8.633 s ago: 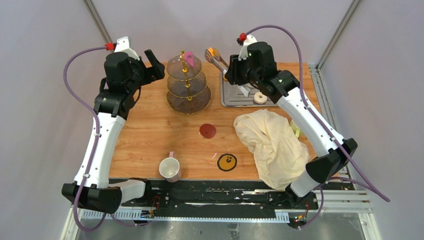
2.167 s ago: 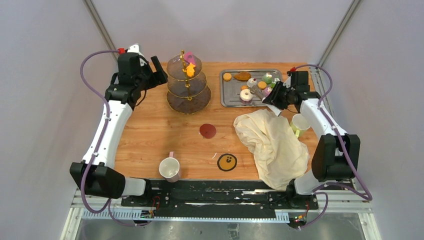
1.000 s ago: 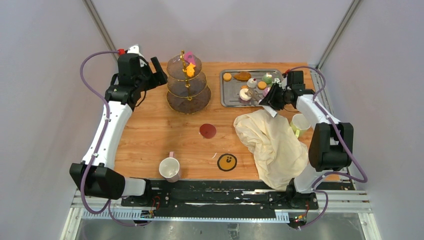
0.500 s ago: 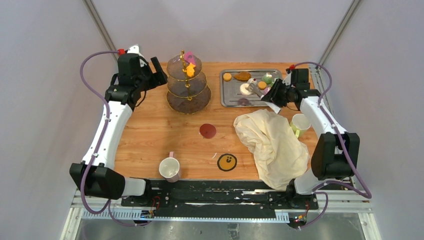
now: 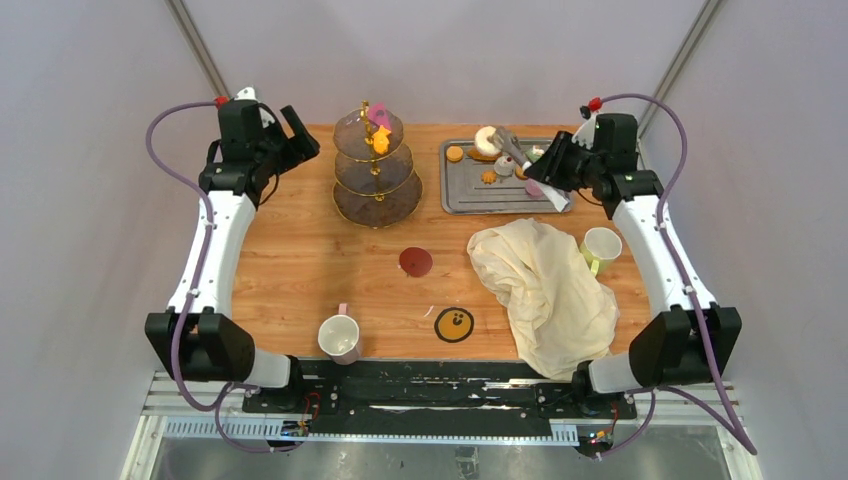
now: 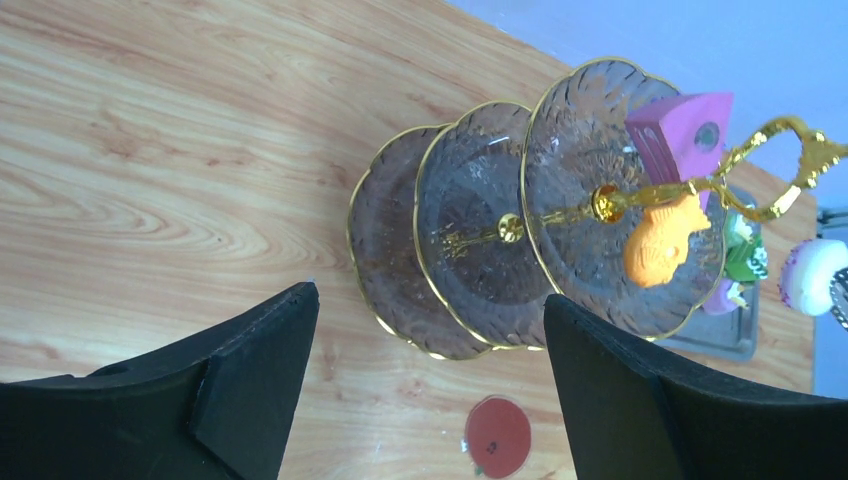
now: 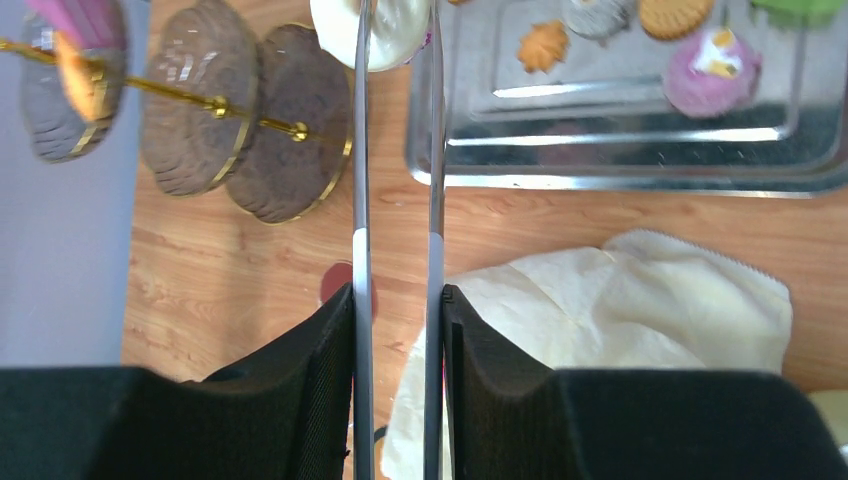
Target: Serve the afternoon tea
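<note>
Although a pink slice [image 6: 680, 130] and an orange fish-shaped cake [image 6: 660, 250] sit on the top tier of the stand [image 6: 480, 230], I judge the serving barely begun: the two lower tiers look bare.

The right gripper [image 7: 397, 300] is pressed together on a pair of thin steel tongs [image 7: 361, 200]. At their far tips the tongs pinch a white donut [image 7: 385, 35], which hangs in the air ahead of the gripper. It is above the left part of the tray [image 7: 640, 160] and well apart from the stand further left. The left gripper [image 6: 428, 300] has its fingers wide apart and holds nothing, and the stand is just beyond them.

A pink cake [image 7: 712, 70], a round biscuit [image 7: 675, 12] and a leaf-shaped cookie [image 7: 545, 47] remain on the tray, ahead of the right gripper. A pink-handled mug [image 5: 340, 338] and a green-handled mug [image 5: 602, 245] stand off the two round coasters [image 5: 415, 261], so setting them out looks undone too.

The stand's plates are ribbed, scalloped smoky glass with gold rims on a slim gold stem, likely brittle. The tray is shiny and ridged. The donut looks glossy and rounded, apt to slip. The cloth [image 7: 620, 330] below is soft, cream and crumpled.
</note>
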